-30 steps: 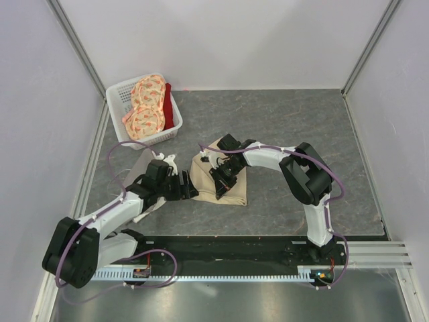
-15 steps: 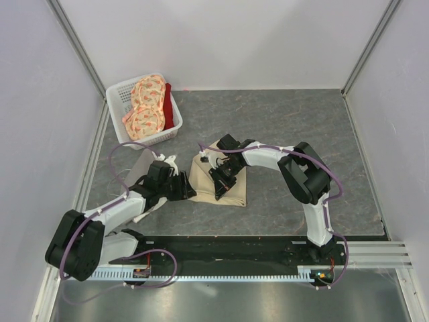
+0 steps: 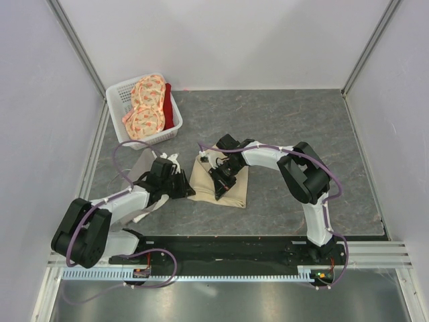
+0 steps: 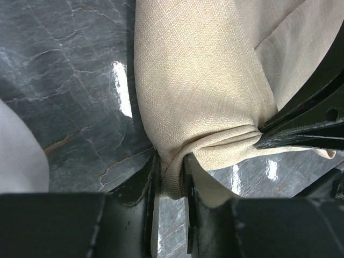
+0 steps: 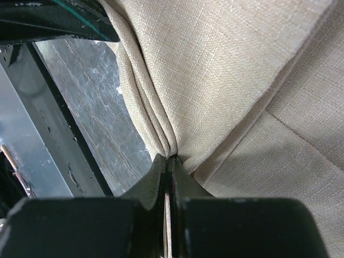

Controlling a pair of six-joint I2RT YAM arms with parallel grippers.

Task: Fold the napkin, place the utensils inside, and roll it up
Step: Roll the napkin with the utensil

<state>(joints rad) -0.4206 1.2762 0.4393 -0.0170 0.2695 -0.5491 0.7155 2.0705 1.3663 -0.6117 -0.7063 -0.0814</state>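
Filling most of the top view, a grey marbled table (image 3: 301,127) is seen, walled in by pale panels. Two white-and-black arms are reached in from the near edge: the left arm (image 3: 114,208) is stretched low toward the centre, and the right arm (image 3: 305,174) is bent over and pointed left.

A white slotted basket (image 3: 115,100) is set at the far left corner, with an orange floral cloth (image 3: 147,107) piled in it and something red (image 3: 169,107) tucked along its right side. A grey-and-white cloth (image 3: 139,166) is partly covered by the left arm.

The napkin (image 3: 234,191) is laid on the table left of centre, folded into a rumpled beige patch between the two tools.

The left tool (image 3: 186,188) is placed at the napkin's left edge. In the left wrist view a gathered fold of the beige fabric is clamped between its fingers (image 4: 149,183), and the cloth is puckered toward that pinch.

The right tool (image 3: 218,180) is set over the napkin's middle. Its jaws are pressed fully together, and in the right wrist view several creases of the napkin are drawn into the closed tips, so the fabric is pinched there too.

No utensil can be made out in any view.
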